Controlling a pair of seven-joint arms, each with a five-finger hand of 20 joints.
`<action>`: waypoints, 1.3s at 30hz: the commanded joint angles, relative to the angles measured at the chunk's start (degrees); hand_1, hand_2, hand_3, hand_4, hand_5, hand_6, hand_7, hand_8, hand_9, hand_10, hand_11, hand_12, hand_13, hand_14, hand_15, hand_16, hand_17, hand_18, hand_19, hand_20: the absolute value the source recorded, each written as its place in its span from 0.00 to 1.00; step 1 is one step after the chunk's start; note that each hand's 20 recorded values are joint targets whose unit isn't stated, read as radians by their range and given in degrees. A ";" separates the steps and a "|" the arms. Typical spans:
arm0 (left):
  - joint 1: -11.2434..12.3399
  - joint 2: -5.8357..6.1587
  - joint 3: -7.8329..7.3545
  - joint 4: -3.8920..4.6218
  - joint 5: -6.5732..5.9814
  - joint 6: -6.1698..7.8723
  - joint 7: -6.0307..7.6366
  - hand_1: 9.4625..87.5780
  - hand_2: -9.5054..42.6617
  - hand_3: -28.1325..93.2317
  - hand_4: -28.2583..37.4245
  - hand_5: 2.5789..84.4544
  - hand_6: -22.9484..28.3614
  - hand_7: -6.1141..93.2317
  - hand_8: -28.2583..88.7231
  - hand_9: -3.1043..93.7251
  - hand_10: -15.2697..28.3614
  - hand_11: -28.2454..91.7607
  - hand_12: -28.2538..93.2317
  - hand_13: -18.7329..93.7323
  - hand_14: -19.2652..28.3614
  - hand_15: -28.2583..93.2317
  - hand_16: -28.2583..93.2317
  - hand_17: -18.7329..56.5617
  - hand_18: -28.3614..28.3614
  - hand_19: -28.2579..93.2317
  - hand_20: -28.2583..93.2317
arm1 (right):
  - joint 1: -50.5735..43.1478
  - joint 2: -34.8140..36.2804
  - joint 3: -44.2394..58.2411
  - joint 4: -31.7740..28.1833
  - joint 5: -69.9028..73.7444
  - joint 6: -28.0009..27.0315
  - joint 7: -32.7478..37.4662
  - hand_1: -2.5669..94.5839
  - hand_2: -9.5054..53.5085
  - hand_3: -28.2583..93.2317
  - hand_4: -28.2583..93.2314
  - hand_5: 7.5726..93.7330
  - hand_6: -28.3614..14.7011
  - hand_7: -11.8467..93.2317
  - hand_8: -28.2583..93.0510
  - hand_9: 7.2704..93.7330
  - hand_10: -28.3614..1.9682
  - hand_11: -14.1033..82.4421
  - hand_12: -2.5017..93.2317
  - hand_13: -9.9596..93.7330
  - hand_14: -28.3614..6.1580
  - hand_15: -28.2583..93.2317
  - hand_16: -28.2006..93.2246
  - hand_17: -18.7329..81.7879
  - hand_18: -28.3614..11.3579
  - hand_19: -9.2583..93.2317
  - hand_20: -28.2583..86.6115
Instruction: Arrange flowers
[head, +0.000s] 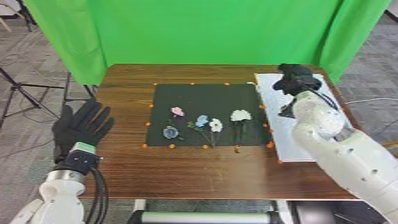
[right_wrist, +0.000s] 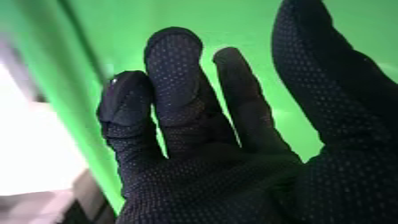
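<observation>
Right hand is being held released, fingers extended, over the white board. Flowers are being supported by the dark mat, between the white board and the opened left hand.

The brown wooden desk before me carries a dark, rectangular mat flat on its top. Small orange markers run around the mat's edges. Just to my right of the mat, a long white panel lies flat, with bare wood on the mat's near side.
</observation>
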 joint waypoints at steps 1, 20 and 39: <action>-1.36 1.24 1.37 0.36 0.40 -2.44 0.50 0.22 0.43 0.80 0.00 0.45 0.57 0.25 0.14 0.38 0.62 0.41 0.31 0.37 0.70 0.56 0.16 0.17 0.76 0.53 0.31 | 12.50 -0.08 -5.25 9.48 1.83 -19.67 0.66 0.44 0.00 0.90 0.01 0.32 0.51 0.22 0.15 0.31 0.38 0.23 0.14 0.68 0.42 0.82 0.45 0.57 0.14 0.98 0.53; -9.69 4.98 7.56 2.55 -1.04 -2.86 1.43 0.22 0.42 0.81 0.00 0.45 0.56 0.26 0.14 0.38 0.61 0.40 0.32 0.35 0.69 0.54 0.17 0.17 0.76 0.53 0.31 | 14.69 -4.84 -11.40 23.76 2.51 -21.08 -3.63 0.50 0.01 0.87 0.00 0.39 0.66 0.29 0.12 0.45 0.60 0.28 0.13 0.72 0.52 0.77 0.42 0.58 0.15 0.98 0.54; -10.50 3.71 8.19 2.87 -0.20 -3.48 0.26 0.21 0.41 0.81 0.00 0.46 0.57 0.25 0.15 0.38 0.61 0.40 0.32 0.35 0.69 0.54 0.17 0.17 0.76 0.53 0.31 | 0.75 0.71 -4.96 2.55 -3.94 -10.02 -2.31 0.65 0.00 0.82 0.00 0.83 0.69 0.39 0.24 0.98 0.70 0.24 0.44 0.86 0.69 0.68 0.57 0.62 0.19 0.99 0.59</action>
